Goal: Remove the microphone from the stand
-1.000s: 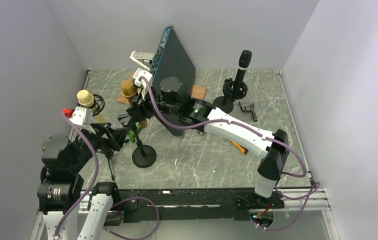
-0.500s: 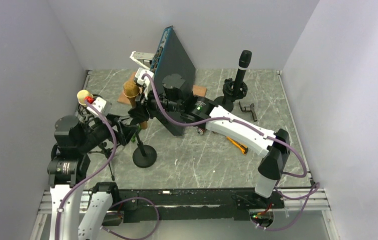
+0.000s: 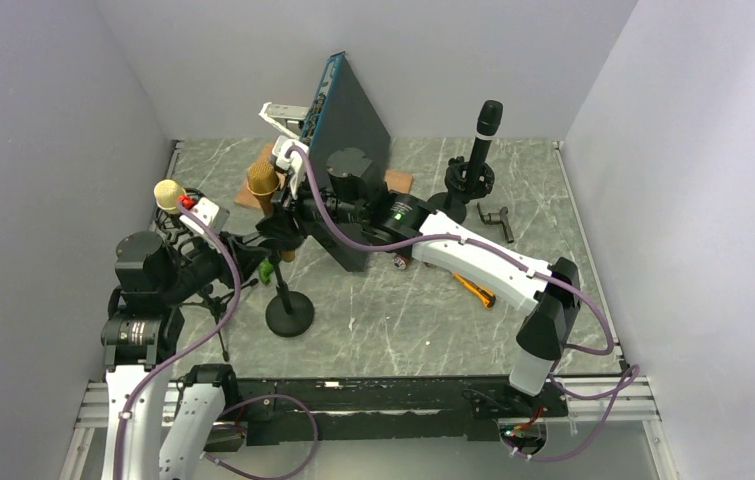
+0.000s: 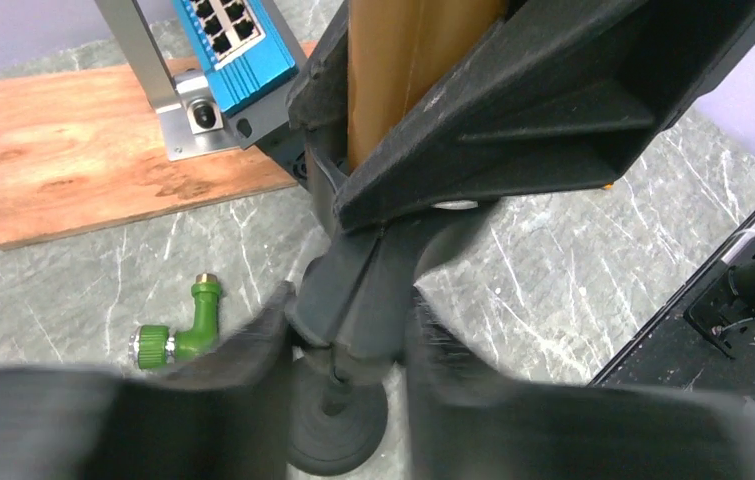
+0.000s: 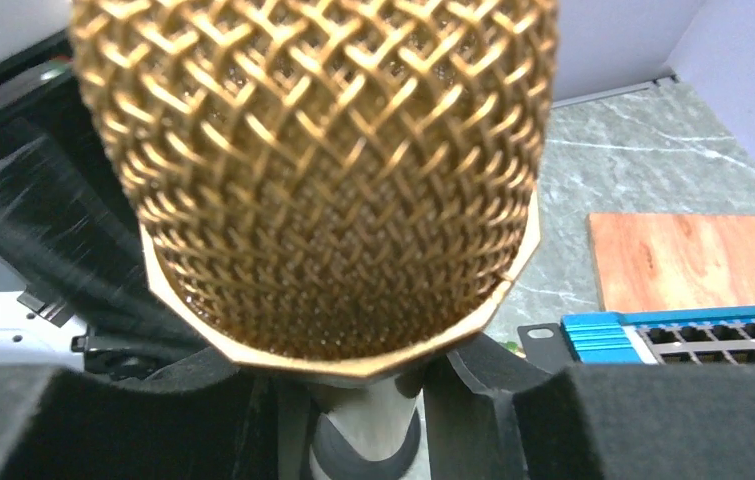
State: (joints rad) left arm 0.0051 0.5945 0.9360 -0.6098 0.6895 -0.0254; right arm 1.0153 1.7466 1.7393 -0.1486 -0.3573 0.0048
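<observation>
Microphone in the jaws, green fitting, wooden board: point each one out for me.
microphone (image 5: 323, 170), right wrist view, on its gold mesh head.
green fitting (image 4: 191, 335), left wrist view, on its elbow bend.
board (image 4: 103, 150), left wrist view, on its bare top face.

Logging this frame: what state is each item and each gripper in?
stand: upright on the table.
gold microphone: upright, seated in the stand's clip.
right gripper: shut on the gold microphone's body.
left gripper: shut on the stand's neck.
black microphone: upright, mounted at the back.
green fitting: lying flat on the table.
</observation>
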